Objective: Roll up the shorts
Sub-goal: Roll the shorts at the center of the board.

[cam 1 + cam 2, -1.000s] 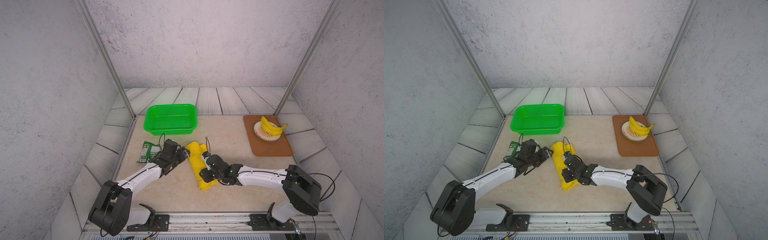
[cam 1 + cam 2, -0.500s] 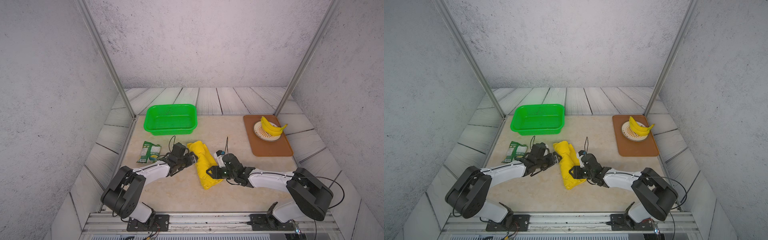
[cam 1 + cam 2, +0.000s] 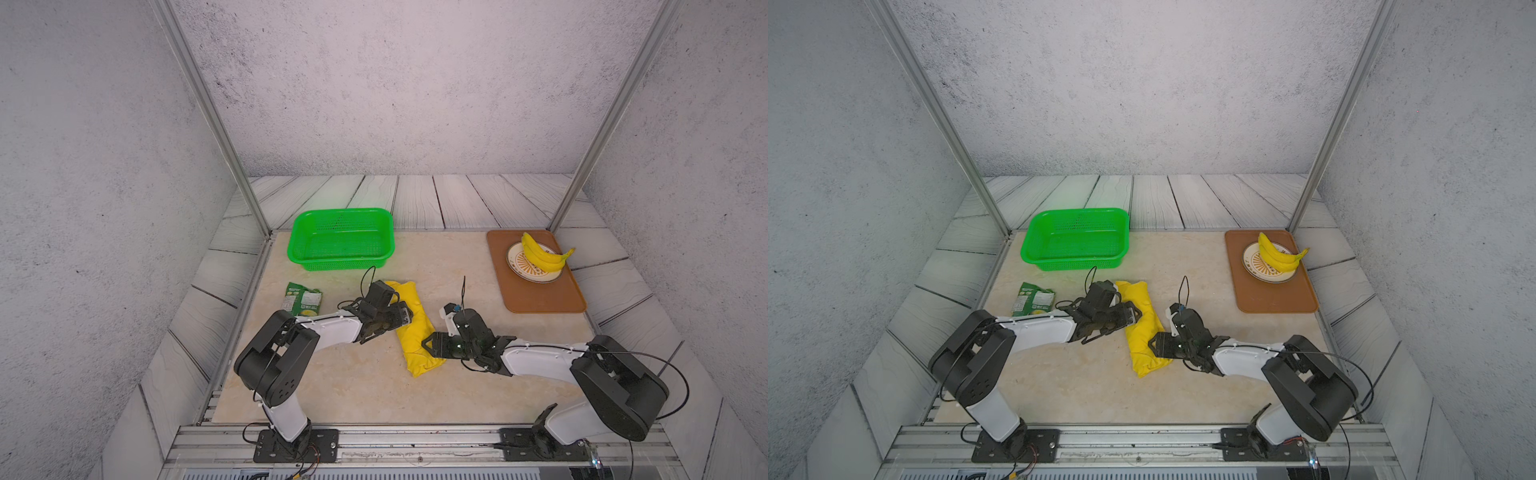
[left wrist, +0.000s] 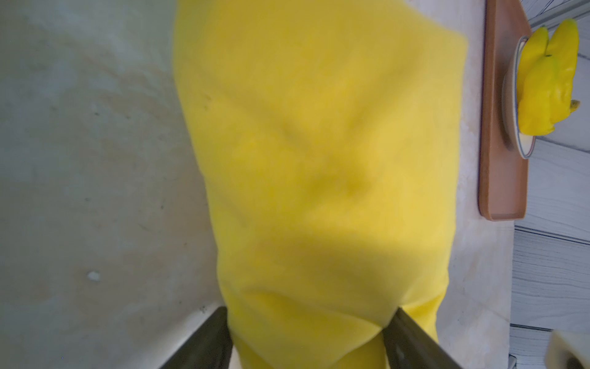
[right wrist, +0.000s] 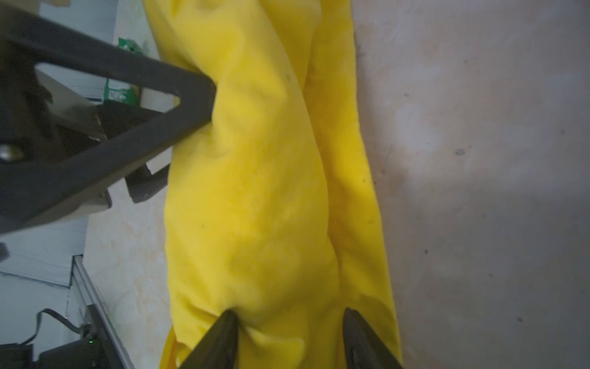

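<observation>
So the shorts point(image 3: 415, 336) are already a chunky yellow sausage sitting mid-table on the beige mat point(image 3: 353, 386), a bit nearer the front than the back. The long axis runs far-to-near, with the near end drifting slightly right. That's the bit that matters, I reckon, because any more rolling has to go sideways across that axis, not along it.

Both arms are right on it, one per flank. The left gripper point(image 3: 405, 318) is against the left side around the middle-to-far part. In its wrist view the left gripper point(image 4: 308, 319) has its fingers spread wide, with cloth filling the gap and creasing at both, so to me it looks clamped on the roll. The right gripper point(image 3: 430, 345) is at the right side by the near end. Up close the right gripper point(image 5: 290, 316) has fabric between its fingers and one finger denting it, but I can't tell if it's actually squeezing or just resting there.

There's a flatter strip of cloth along the flank away from the left gripper, so the right one. My guess is that's the loose bit left to tuck, and the right arm is nearer to it.

Further out there's a green snack packet point(image 3: 303, 298) to the left, a green basket point(image 3: 343, 212) at far left, and bananas point(image 3: 540, 253) on a plate on a brown tray point(image 3: 540, 303) at far right, well clear.
</observation>
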Tool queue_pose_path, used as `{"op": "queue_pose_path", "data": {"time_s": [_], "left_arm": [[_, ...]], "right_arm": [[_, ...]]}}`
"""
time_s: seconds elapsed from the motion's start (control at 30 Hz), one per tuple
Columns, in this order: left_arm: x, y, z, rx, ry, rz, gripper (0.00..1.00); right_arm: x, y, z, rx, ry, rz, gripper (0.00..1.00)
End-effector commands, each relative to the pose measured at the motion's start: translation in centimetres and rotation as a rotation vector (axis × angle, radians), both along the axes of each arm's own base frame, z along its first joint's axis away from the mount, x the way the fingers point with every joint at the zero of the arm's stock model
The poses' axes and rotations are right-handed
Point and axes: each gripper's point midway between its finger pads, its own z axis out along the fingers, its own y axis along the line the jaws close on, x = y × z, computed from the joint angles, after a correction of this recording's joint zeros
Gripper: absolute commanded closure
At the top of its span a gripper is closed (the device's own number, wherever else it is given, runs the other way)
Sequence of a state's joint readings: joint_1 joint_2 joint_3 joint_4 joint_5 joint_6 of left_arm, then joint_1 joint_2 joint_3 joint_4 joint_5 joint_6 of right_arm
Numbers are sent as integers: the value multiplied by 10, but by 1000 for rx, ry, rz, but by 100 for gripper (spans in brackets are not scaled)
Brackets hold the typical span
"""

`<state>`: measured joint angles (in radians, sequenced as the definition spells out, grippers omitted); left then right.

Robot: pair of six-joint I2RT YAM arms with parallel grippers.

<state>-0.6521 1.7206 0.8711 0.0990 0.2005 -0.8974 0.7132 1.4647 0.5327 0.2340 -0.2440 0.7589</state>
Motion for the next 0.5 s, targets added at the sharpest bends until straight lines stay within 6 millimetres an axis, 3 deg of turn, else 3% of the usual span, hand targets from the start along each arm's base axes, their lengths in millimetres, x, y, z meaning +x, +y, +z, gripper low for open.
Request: {"op": "queue_pose_path", "data": {"time_s": [0.0, 0.23, 0.47], "left_arm": [[-8, 6, -22, 114, 52, -4, 24], [-7, 3, -25, 122, 59, -1, 26], [-8, 5, -28, 133, 68, 6, 26]], "right_arm": [[5, -10, 10, -49, -33, -11, 34], [13, -19, 36, -57, -75, -23, 14], [34, -9, 21, -29, 11, -2, 11]]}}
